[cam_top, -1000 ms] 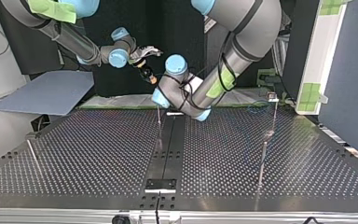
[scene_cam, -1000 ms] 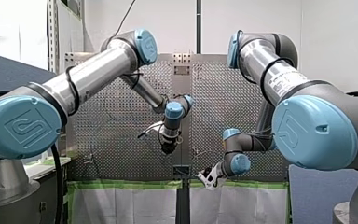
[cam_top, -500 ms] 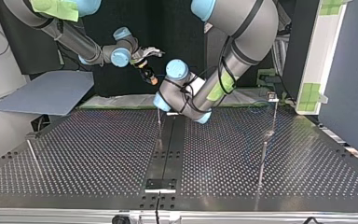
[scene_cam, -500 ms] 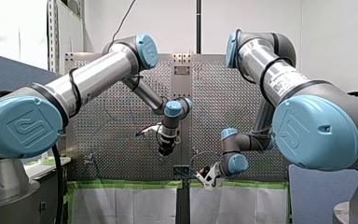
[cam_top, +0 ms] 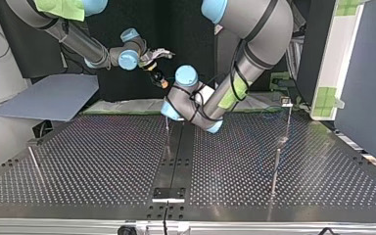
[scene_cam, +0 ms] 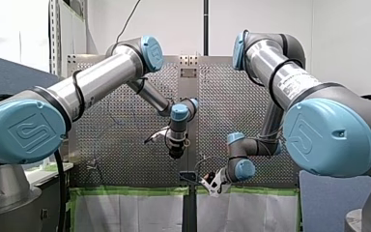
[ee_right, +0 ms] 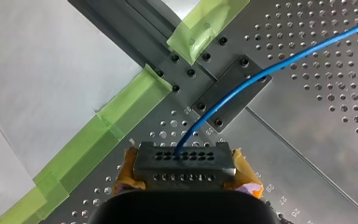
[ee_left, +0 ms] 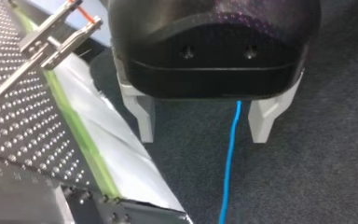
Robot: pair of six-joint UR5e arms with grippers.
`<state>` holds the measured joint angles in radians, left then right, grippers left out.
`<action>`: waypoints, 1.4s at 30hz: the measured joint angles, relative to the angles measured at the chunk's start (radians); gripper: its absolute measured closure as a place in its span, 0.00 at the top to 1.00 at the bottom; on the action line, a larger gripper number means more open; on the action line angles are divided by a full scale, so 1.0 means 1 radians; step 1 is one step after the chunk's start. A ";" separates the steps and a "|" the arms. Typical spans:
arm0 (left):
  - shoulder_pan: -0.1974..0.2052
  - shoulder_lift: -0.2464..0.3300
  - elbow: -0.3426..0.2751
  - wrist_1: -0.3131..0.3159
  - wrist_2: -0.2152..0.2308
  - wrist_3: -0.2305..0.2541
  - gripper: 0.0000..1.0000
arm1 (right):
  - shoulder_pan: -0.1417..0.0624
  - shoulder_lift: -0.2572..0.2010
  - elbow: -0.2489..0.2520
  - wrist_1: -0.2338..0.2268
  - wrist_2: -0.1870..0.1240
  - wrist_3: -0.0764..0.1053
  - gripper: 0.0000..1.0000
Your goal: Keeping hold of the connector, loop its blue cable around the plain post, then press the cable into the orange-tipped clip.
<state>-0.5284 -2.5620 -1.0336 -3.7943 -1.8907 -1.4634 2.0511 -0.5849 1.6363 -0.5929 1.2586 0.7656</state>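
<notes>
While my right gripper point(ee_right: 184, 169) is clamped on the dark, rectangular, many-holed plastic connector point(ee_right: 184, 157), with its yellowish pads point(ee_right: 245, 175) bearing on both ends, the thin blue cable point(ee_right: 265, 70) runs out of the block's face and away over the perforated metal table point(ee_right: 317, 121). My left gripper point(ee_left: 203, 136) has its pale fingers point(ee_left: 143, 116) apart. The cable hangs between them and, as far as I can see, touches neither.

I judge the step in hand to be the loop, which is not yet begun. To do it well, I would hold the connector firm and level. The left fingers should close only lightly, so the cable can slide as I lead it round the thin, plain metal post point(cam_top: 167, 128) at the table's far middle in the top view. It should have slack enough not to tug at the connector.

The right wrist view best shows the grip on the connector. Only the left wrist view shows the spread fingers, and the slim metal orange-tipped clip point(ee_left: 58, 37) standing off to one side of them, by the table's edge. The top view gives the post, and my right gripper raised at the far left, but it hides my left gripper behind that arm's wrist.
</notes>
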 joint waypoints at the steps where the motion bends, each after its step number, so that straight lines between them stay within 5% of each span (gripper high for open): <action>1: 0.002 0.000 -0.005 0.003 -0.003 -0.003 1.00 | 0.000 0.000 0.000 0.000 0.000 0.000 0.00; 26: 0.013 -0.170 0.037 0.069 0.010 0.008 1.00 | 0.002 -0.001 0.000 0.005 0.006 0.002 0.00; 42: 0.017 -0.231 0.072 0.145 0.016 0.001 1.00 | 0.002 -0.002 0.000 0.007 0.004 0.001 0.00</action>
<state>-0.5109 -2.7926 -0.9611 -3.6496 -1.8745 -1.4622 2.0533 -0.5865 1.6361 -0.5863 1.2628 0.7663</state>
